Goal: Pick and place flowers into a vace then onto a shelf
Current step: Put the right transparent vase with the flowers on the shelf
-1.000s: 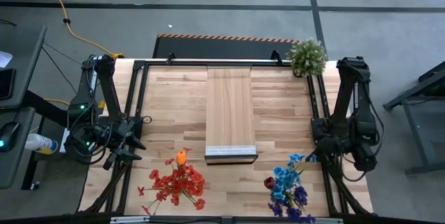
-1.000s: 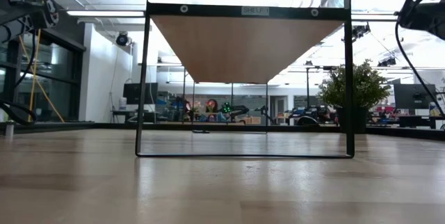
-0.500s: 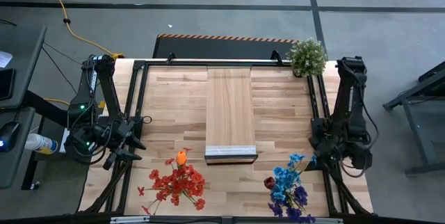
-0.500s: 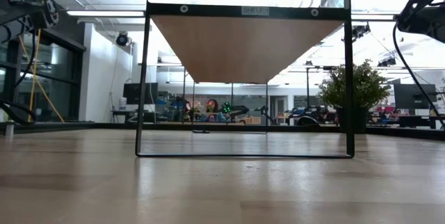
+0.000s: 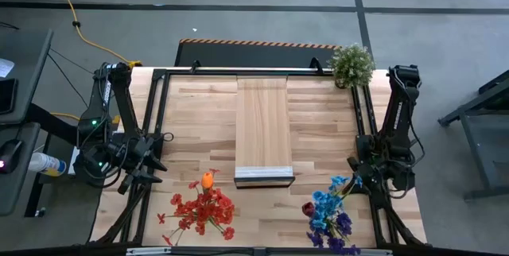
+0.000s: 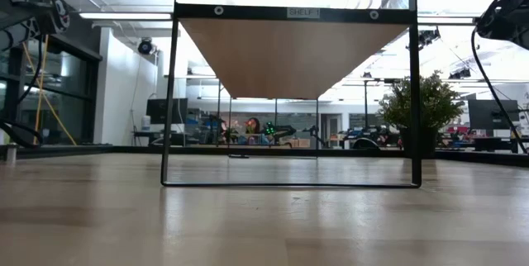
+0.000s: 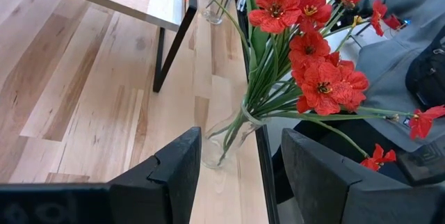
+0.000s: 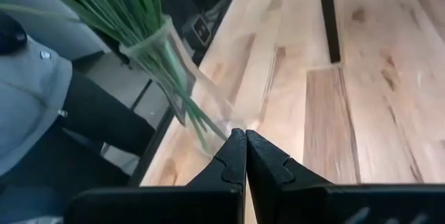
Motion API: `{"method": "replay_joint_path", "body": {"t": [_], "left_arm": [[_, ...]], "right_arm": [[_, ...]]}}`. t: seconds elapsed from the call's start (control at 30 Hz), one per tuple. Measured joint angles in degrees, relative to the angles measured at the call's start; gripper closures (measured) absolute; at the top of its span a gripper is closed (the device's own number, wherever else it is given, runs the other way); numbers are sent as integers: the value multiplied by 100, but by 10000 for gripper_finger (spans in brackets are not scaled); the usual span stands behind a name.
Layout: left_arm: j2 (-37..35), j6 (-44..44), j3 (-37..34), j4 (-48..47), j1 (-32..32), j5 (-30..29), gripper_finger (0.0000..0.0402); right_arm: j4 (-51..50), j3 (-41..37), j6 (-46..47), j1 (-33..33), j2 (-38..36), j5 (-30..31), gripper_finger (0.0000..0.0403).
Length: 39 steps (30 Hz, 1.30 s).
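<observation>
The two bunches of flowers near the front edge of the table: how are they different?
The red bunch stands on the left arm's side; the blue bunch stands on the right arm's side. The red one is mostly red blooms with one orange head; the blue one mixes blue and purple with a dark maroon head. The left claw faces the red bunch open; the right claw is shut by the blue bunch's vase. Both sit in clear glass vases.

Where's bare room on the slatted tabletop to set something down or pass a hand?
Free: the wide strips of slatted wooden tabletop either side of the long light-wood shelf, and its near edge between the bunches. Crowded: the near corners, with red and orange flowers in a clear glass vase and blue and purple flowers; bushy green potted plant far right.
</observation>
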Motion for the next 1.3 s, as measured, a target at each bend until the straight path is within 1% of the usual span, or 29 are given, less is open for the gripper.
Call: {"method": "replay_joint_path", "body": {"t": [0.13, 0.3, 0.47, 0.7, 0.9, 1.17, 1.3], "left_arm": [[1, 0, 0, 0, 2, 0, 169], [1, 1, 0, 0, 0, 0, 169], [0, 0, 0, 0, 1, 0, 169], [0, 0, 0, 0, 2, 0, 169], [0, 2, 0, -2, 1, 0, 169], [0, 2, 0, -2, 2, 0, 169], [0, 2, 0, -2, 0, 0, 169]], "right_arm": [[18, -36, -88, -292, 2, -467, 403], [430, -31, -708, -642, 4, -966, 403], [626, -28, -1292, -1027, 4, -1683, 403], [781, -28, -1559, -1552, 4, -1971, 403], [966, -28, -2021, -1986, 76, -2428, 402], [1114, -28, -1766, -2411, 513, -3044, 402], [1540, -27, -1779, -2530, 670, -3112, 402]]}}
